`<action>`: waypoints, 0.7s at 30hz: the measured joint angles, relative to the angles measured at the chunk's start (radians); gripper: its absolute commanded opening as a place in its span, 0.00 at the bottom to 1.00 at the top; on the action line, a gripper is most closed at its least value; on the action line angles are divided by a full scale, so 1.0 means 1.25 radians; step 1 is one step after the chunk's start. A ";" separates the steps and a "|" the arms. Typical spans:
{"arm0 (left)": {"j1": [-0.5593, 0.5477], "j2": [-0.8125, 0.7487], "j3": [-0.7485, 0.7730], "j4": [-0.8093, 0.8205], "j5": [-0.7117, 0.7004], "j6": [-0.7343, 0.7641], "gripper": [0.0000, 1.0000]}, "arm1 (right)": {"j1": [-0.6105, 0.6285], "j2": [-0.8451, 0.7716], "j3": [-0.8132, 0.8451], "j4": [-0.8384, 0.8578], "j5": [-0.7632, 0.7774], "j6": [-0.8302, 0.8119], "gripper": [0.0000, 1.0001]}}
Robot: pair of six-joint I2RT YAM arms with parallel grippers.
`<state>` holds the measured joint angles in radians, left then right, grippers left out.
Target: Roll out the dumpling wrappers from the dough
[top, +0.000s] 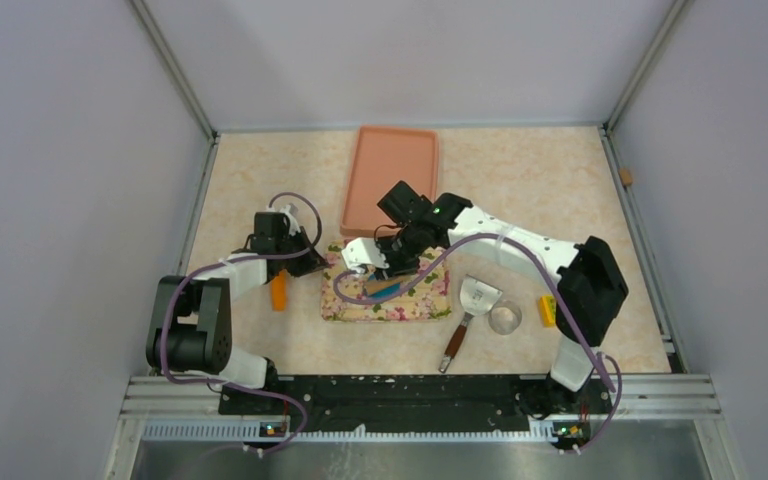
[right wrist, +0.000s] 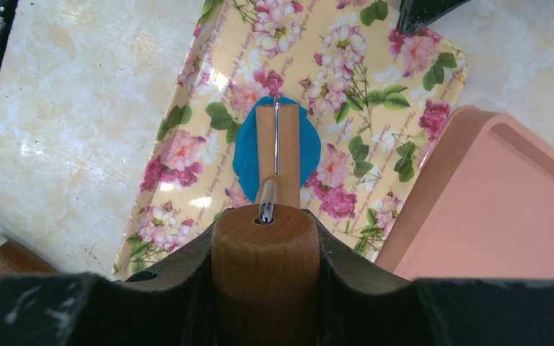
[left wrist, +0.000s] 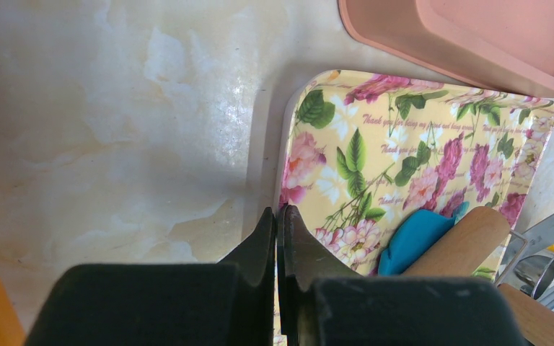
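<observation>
The blue dough (right wrist: 248,155) lies flattened on the floral tray (right wrist: 361,79), under a small wooden roller (right wrist: 277,137). My right gripper (right wrist: 265,231) is shut on the roller's wooden handle (right wrist: 265,274) and holds the barrel on the dough. In the top view the right gripper (top: 382,262) is over the tray (top: 400,308), with the dough (top: 388,289) showing just below it. My left gripper (left wrist: 280,213) is shut, its tips at the tray's left rim (left wrist: 288,144). The dough (left wrist: 415,238) and roller (left wrist: 465,241) lie to its right. No round wrapper is in view.
A pink tray (top: 390,175) stands just behind the floral tray. A metal spatula (top: 472,308), a ring cutter (top: 505,318) and a yellow brick (top: 547,308) lie to the right. An orange object (top: 278,292) lies by the left arm.
</observation>
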<state>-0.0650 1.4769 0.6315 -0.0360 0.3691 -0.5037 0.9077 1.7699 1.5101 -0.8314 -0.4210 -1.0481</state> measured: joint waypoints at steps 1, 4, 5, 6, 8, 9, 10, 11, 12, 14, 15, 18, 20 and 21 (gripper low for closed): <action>0.000 0.000 0.000 0.000 0.000 0.000 0.00 | 0.000 0.001 0.000 0.000 -0.004 -0.004 0.00; 0.000 0.000 0.000 0.000 0.000 0.000 0.00 | -0.003 0.005 -0.003 -0.002 -0.025 -0.019 0.00; 0.001 0.000 0.000 0.000 0.000 0.000 0.00 | -0.006 0.005 -0.004 -0.003 -0.032 -0.021 0.00; 0.002 0.000 0.000 0.000 0.000 0.001 0.00 | -0.009 0.005 -0.006 -0.002 -0.039 -0.024 0.00; 0.005 0.000 0.000 0.000 0.000 0.001 0.00 | -0.013 0.005 -0.010 -0.001 -0.053 -0.027 0.00; 0.005 0.000 0.000 0.000 0.000 0.003 0.00 | -0.015 0.005 -0.011 -0.001 -0.059 -0.028 0.00; 0.005 0.000 0.000 0.000 0.000 0.004 0.00 | -0.016 0.005 -0.013 0.000 -0.062 -0.029 0.00; 0.006 0.000 0.000 0.000 0.000 0.004 0.00 | -0.017 0.005 -0.014 0.000 -0.066 -0.031 0.00; 0.006 0.000 0.000 0.000 0.001 0.005 0.00 | -0.018 0.005 -0.014 -0.001 -0.068 -0.033 0.00; 0.007 0.000 0.000 0.000 0.001 0.006 0.00 | -0.018 0.006 -0.015 -0.003 -0.073 -0.039 0.00; 0.008 0.001 0.000 0.000 0.001 0.006 0.00 | -0.018 0.007 -0.015 -0.004 -0.075 -0.042 0.00; 0.009 0.001 0.000 0.000 0.003 0.007 0.00 | -0.018 0.008 -0.015 -0.008 -0.079 -0.052 0.00; 0.009 0.002 0.000 0.000 0.004 0.007 0.00 | -0.018 0.011 -0.013 -0.015 -0.083 -0.063 0.00; 0.010 0.002 0.000 0.000 0.005 0.007 0.00 | -0.018 0.013 -0.011 -0.018 -0.084 -0.068 0.00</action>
<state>-0.0528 1.4799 0.6319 -0.0364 0.3752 -0.4953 0.8848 1.7855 1.4960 -0.8536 -0.5262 -1.1332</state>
